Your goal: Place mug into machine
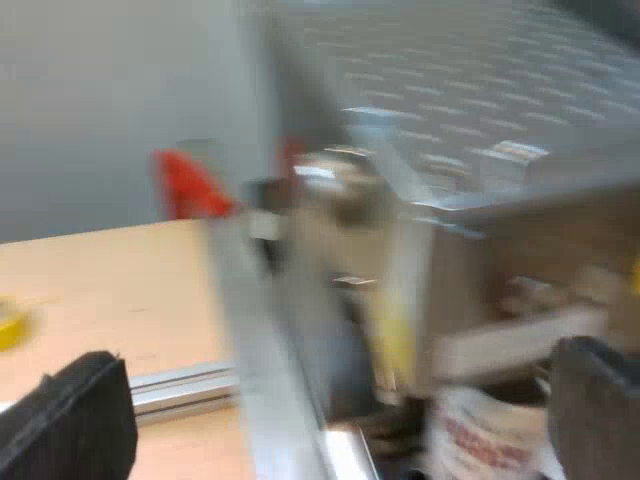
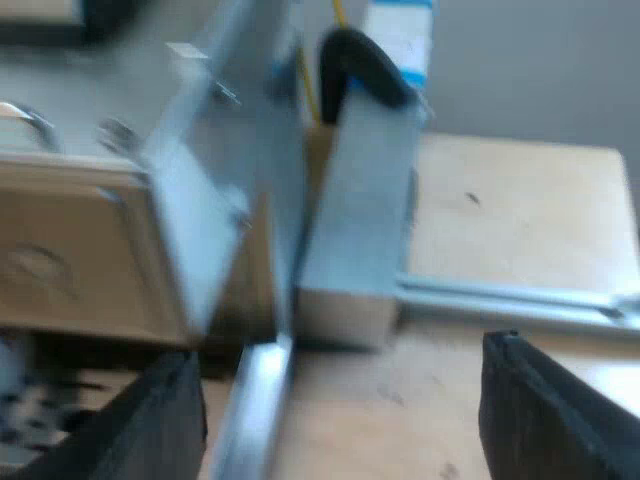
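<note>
The espresso machine (image 1: 480, 90) has a patterned metal top and fills most of the left wrist view. Below its front overhang stands a white mug with red print (image 1: 485, 440), close to one finger (image 1: 600, 410) of my left gripper (image 1: 335, 425). That gripper is open, its fingers wide apart and not closed on the mug. Past the machine's corner a red handle end (image 1: 188, 185) sticks out. My right gripper (image 2: 345, 420) is open over the wooden table (image 2: 520, 220), beside the machine's metal side (image 2: 100, 200), with nothing between its fingers.
A metal rail (image 2: 510, 295) lies across the table by a grey metal block (image 2: 355, 230); the rail (image 1: 180, 385) also runs near my left finger. A small yellow thing (image 1: 8, 325) lies on the table. A dark rounded part (image 2: 355, 60) and a blue-and-white object (image 2: 400, 40) stand behind the block.
</note>
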